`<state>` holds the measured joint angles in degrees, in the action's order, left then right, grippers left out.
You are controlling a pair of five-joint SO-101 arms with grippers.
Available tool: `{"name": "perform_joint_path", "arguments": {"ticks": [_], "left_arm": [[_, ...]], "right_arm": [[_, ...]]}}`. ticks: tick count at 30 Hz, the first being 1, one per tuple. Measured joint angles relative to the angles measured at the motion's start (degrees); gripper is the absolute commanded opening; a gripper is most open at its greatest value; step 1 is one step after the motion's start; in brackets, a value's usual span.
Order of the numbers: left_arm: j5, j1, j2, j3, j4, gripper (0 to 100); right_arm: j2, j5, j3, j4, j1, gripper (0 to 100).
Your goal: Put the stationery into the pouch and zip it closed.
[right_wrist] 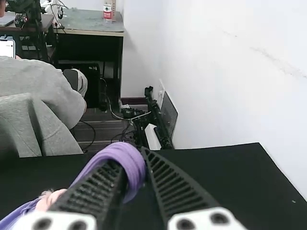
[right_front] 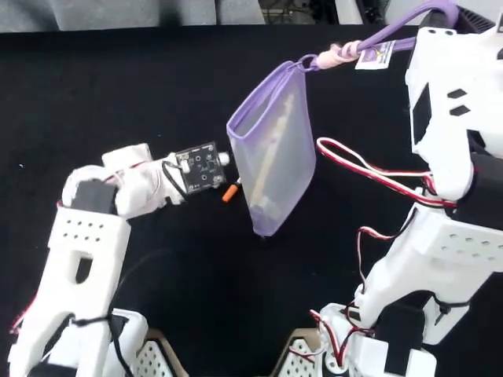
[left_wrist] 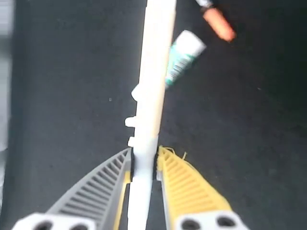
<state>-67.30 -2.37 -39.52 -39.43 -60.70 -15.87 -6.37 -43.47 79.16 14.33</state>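
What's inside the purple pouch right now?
One long pale stick shows through the translucent wall of the pouch, lying lengthwise. Its murky bottom corner hides anything smaller. Right tool holds the strap; left tool grips a white pen.

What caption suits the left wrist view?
Left pincer clamps a long white stick over the black table, a green-and-white tube lying beyond.

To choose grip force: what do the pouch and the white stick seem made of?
The pouch: probably thin, soft plastic or fine mesh; purple, see-through. The white stick: likely hard plastic, smooth and matte, with small moulded nubs.
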Motion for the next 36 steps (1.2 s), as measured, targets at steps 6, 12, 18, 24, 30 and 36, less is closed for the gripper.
{"name": "perform_joint_path", "arguments": {"ticks": [6, 12, 18, 24, 30, 36], "left_arm": [[30.0, 1.5, -9.6, -8.4, 29.5, 3], [66.2, 2.9, -19.1, -14.9, 55.5, 3], [84.6, 2.8, -21.2, -15.8, 65.2, 3], [98.0, -1.1, -21.6, -14.7, 65.6, 3], [114.7, -8.2, -21.6, -9.0, 53.4, 3], [112.7, -12.2, -21.6, -8.6, 54.9, 3]], "right_arm": [[0.0, 0.0, 0.0, 0.0, 0.0, 1.1], [0.0, 0.0, 0.0, 1.3, 0.0, 1.1], [0.0, 0.0, 0.0, 1.4, 0.0, 1.1], [0.0, 0.0, 0.0, 1.8, -1.8, 1.1], [-1.2, 0.0, 0.0, 3.7, -2.8, 1.1], [-5.5, 0.0, 0.0, 3.8, -2.9, 1.1]]}}
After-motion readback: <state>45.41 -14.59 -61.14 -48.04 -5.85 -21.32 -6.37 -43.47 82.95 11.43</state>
